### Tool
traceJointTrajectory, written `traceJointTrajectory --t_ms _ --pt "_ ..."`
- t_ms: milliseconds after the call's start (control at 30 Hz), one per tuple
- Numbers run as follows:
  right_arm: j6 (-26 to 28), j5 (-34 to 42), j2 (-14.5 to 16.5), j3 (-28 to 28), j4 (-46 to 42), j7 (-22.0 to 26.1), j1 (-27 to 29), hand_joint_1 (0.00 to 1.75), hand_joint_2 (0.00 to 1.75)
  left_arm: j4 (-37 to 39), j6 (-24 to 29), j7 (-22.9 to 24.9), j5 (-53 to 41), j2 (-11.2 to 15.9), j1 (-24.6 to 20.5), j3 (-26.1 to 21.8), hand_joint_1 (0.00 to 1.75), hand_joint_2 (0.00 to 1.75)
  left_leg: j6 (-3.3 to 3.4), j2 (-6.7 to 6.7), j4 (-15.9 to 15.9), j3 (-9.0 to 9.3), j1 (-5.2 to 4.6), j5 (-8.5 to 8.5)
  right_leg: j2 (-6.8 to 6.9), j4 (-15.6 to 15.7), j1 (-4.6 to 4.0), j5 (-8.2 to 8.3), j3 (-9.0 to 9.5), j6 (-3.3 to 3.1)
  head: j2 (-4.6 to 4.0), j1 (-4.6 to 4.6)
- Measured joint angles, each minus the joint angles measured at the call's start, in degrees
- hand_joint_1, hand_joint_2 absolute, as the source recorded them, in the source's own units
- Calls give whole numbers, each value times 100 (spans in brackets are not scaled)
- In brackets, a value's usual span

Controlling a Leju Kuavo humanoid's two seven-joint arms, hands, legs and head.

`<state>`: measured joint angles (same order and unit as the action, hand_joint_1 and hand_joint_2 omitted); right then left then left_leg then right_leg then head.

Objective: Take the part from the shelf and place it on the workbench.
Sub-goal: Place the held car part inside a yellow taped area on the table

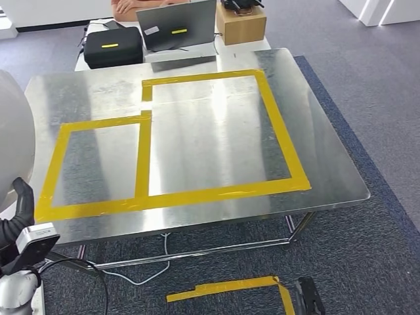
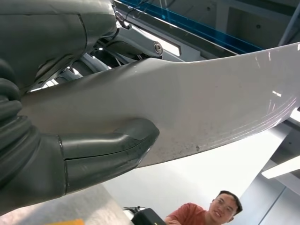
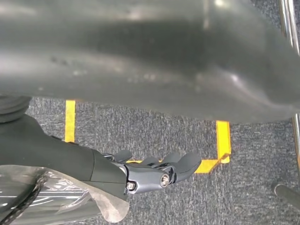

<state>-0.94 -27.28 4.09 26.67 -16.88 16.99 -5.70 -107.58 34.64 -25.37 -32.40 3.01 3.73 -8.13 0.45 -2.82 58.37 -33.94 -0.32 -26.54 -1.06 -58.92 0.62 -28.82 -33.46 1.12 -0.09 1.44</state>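
Two yellow tape frames (image 1: 148, 157) mark the bare metal worktop (image 1: 327, 164) in your head view, a smaller one on the left joined to a larger one on the right. At its far edge stand a black case (image 1: 113, 46), an open laptop (image 1: 178, 29) and a cardboard box (image 1: 241, 25), with a person (image 1: 130, 6) seated behind them. The part (image 1: 12, 131), a big, pale, curved shell, fills the left edge of this view, off the worktop's left end and not set down on it. The left robot hand (image 1: 20, 207) shows dark just beneath it. More yellow tape (image 1: 228, 287) lies on the grey carpet (image 1: 376, 262) below the worktop's near edge. From the left wrist, you see the left robot hand (image 2: 53, 154) grasping the part (image 2: 212, 103), its thick thumb (image 2: 113, 147) pressed flat against the pale surface. The person (image 2: 212, 211) sits low in the background. From the right wrist, the right robot hand (image 3: 106, 168) hangs above the carpet (image 3: 159, 126), released and holding nothing. Its dark fingers (image 3: 183, 161) are stretched out straight near a corner of floor tape (image 3: 222, 136). A blurred grey surface (image 3: 141, 51) spans that picture; you cannot tell what it is.
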Motion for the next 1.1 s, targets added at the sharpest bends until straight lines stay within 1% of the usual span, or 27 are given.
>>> traceJointTrajectory --t_ms 200,467,700,800,900,1100 --pt "-31 92 0 1 4 -11 27 0 0 2 -58 125 -116 21 0 -2 175 175 -6 0 2 0 -4 -4 2 23 8 1 18 1 0 -2" --pt "-68 140 -2 4 31 -20 80 0 0 149 -296 598 -418 142 -38 -103 175 175 0 0 5 0 -10 -8 2 39 15 4 29 7 0 -2" --pt "-108 156 -26 5 43 -41 82 0 0 761 -675 1331 -953 468 -335 -397 175 175 2 0 6 2 -14 -8 2 39 14 4 29 7 0 0" --pt "-120 166 -52 8 44 -44 84 0 0 987 -734 1427 -1054 590 -460 -472 175 175 1 0 6 2 -14 -8 2 39 14 4 29 7 0 -1" --pt "-122 170 -72 10 45 -46 82 0 0 1123 -757 1500 -1139 652 -534 -507 175 175 1 0 6 2 -14 -9 1 39 14 4 30 7 0 -1" --pt "-147 170 -112 17 47 -43 93 0 0 1452 -848 1894 -1660 827 -652 -558 175 175 2 0 7 0 -14 -9 1 40 14 4 29 8 0 -1"
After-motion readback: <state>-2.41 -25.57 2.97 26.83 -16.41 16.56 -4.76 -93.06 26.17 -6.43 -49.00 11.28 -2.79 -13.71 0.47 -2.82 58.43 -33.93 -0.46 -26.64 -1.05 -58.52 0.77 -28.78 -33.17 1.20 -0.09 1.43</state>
